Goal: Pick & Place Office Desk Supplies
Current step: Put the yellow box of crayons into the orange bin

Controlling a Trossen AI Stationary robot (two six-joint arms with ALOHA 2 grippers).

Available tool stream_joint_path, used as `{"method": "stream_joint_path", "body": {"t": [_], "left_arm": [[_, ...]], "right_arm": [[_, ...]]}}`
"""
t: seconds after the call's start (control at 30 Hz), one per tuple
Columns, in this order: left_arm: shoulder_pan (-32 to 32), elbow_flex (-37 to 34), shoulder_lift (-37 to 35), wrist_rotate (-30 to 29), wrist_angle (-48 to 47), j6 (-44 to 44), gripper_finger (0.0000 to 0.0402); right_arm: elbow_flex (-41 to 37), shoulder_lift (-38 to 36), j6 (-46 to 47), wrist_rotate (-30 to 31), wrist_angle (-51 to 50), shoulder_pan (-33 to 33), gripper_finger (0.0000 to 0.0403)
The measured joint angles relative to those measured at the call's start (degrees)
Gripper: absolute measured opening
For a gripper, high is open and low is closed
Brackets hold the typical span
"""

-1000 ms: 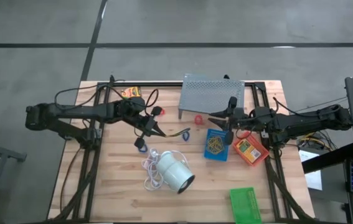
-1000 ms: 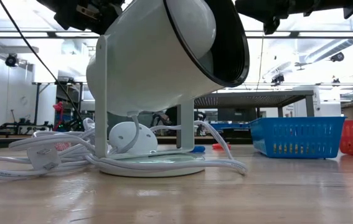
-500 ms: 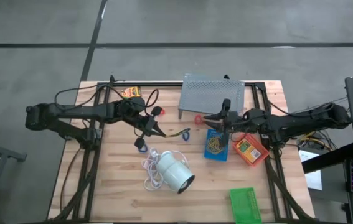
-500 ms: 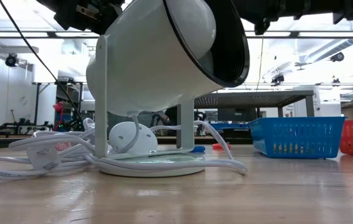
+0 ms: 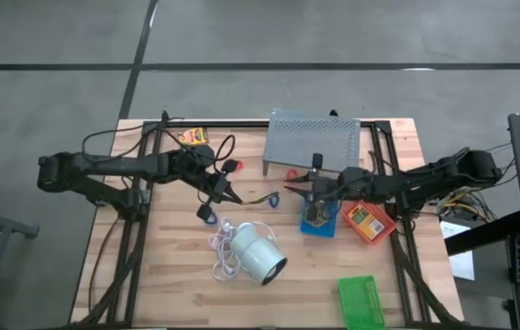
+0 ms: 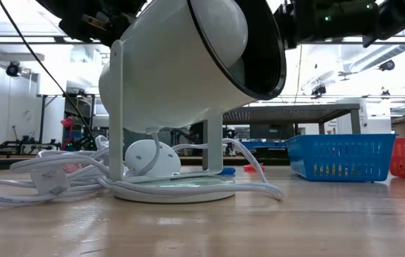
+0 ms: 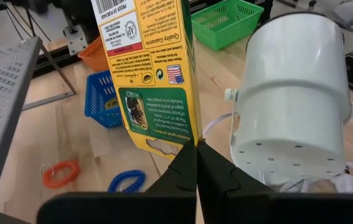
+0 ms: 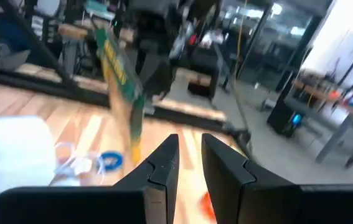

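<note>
My left gripper (image 5: 232, 195) is shut on a yellow-orange printed box (image 7: 148, 68), which is held above the table middle. In the high view the box (image 5: 255, 197) shows as a thin strip. My right gripper (image 5: 289, 190) is open, a short way to the right of the box's free end and facing it. The right wrist view shows the box (image 8: 120, 81) ahead of the right gripper's fingers (image 8: 190, 146). The blue tray (image 5: 317, 216) holds tan rubber bands, and the red tray (image 5: 370, 221) holds another box. A red loop (image 7: 61, 173) and a blue loop (image 7: 126, 182) lie on the wood. My left gripper pinches the box between its two fingertips at the end with the hang-hole tab (image 7: 175, 144). The fingers come roughly level from the table's left. The box is lifted clear and sticks out beyond the fingertips toward the table's right.
A big white cylinder lamp (image 5: 258, 252) with white cord sits near the table's middle front. The grey perforated stand (image 5: 313, 142) is at the far edge. A green tray (image 5: 360, 301) sits at the near right, another yellow box (image 5: 193, 136) at the far left, and another blue loop (image 5: 206, 213) below the left gripper.
My right gripper has moved toward the table's left, from beside the blue tray to close by the free end of the box held by my left gripper. The left arm and the box have kept still.
</note>
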Motion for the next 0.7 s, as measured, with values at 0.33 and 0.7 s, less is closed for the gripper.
{"method": "stream_joint_path", "body": {"t": [0.33,0.7], "left_arm": [[0.01,-0.09,0.00,0.00,1.73,0.15,0.0001],[0.03,-0.09,0.00,0.00,1.53,-0.02,0.0001]], "right_arm": [[5.83,6.55,-4.63,0.02,3.53,-0.02,0.0070],[16.06,5.93,-12.72,0.19,-17.34,0.69,0.0070]]}}
